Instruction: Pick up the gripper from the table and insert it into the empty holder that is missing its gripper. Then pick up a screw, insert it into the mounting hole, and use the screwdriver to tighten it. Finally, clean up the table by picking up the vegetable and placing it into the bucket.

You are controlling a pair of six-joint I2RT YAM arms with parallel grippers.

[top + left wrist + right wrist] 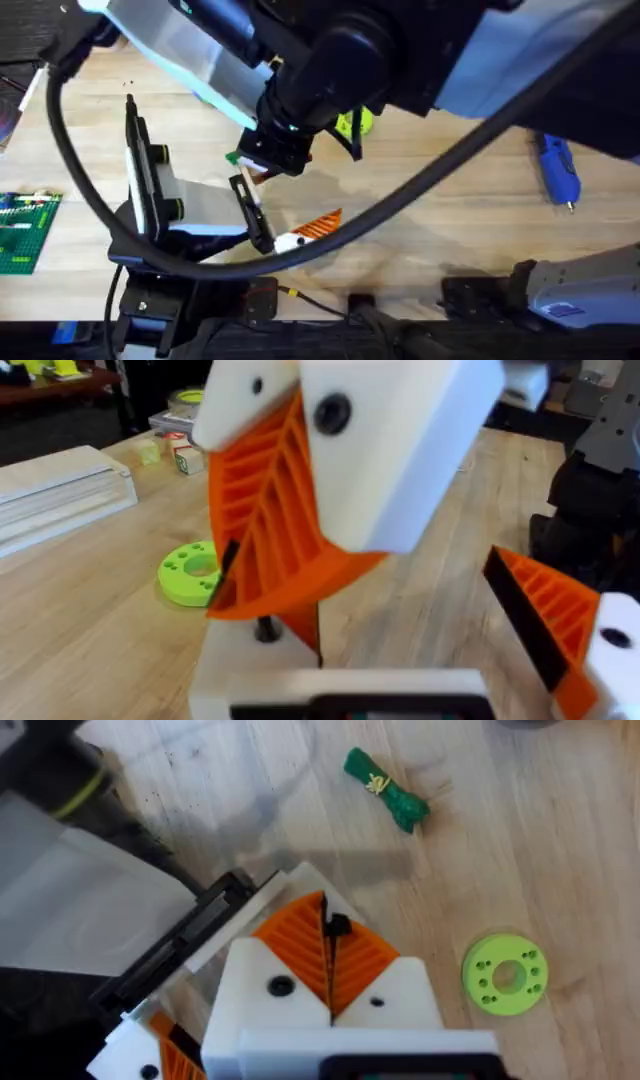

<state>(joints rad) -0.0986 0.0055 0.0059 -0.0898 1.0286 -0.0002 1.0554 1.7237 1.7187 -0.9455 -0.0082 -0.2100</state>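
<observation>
**Inspector A:** Any writing?

**Inspector B:** None I can read. The big dark right arm hides much of the tabletop (440,225) around the green ring (505,972).

**A:** End effectors?

**B:** The right end effector (327,935) is closed, orange pads (290,935) pressed together. A small dark item sits at the tips; I cannot identify it. The left end effector (280,212) stands open, with the right one over one side of it.

**A:** Task items?

**B:** The vegetable (385,788) lies loose on the tabletop, apart from the ring. The screwdriver (557,170) lies well away from the ring, on the right arm's side, with part of it cut off by that arm.
</observation>
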